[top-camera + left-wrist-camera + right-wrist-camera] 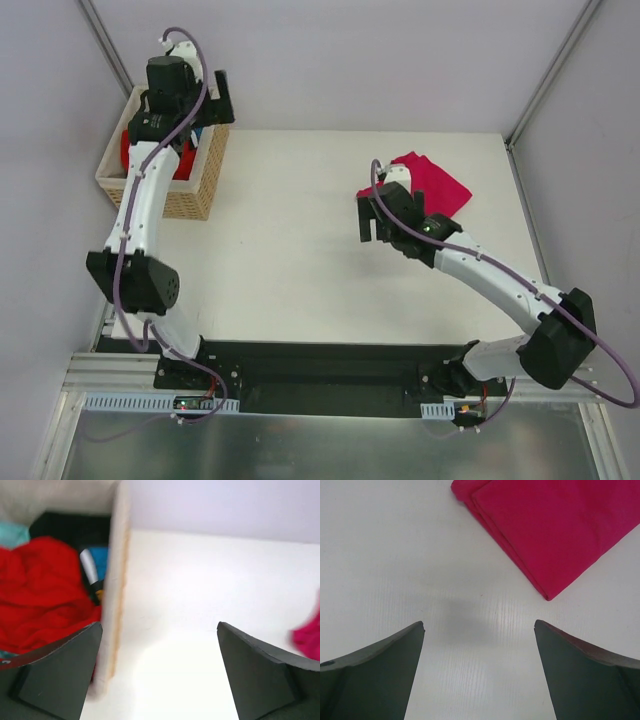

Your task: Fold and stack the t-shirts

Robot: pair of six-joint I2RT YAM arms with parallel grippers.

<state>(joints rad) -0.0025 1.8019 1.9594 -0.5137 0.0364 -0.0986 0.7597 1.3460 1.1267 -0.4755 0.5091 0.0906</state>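
A bright red t-shirt (40, 595) lies crumpled inside the wicker basket (190, 190) at the table's far left; the top view shows only a patch of the red t-shirt (127, 150) under the arm. My left gripper (159, 626) hangs open and empty over the basket's right wall (116, 590), one finger over the red cloth and the other over the table. It shows as the left gripper (195, 112) from above. A magenta-pink t-shirt (550, 530) lies folded flat at the far right. My right gripper (479, 624) is open just short of it, over bare table.
The basket also holds turquoise (12, 532), blue (100, 560) and dark cloth (70, 525). Grey walls enclose the table on the left, back and right. The magenta shirt (432, 186) lies near the far right corner. The arm bases stand at the near edge.
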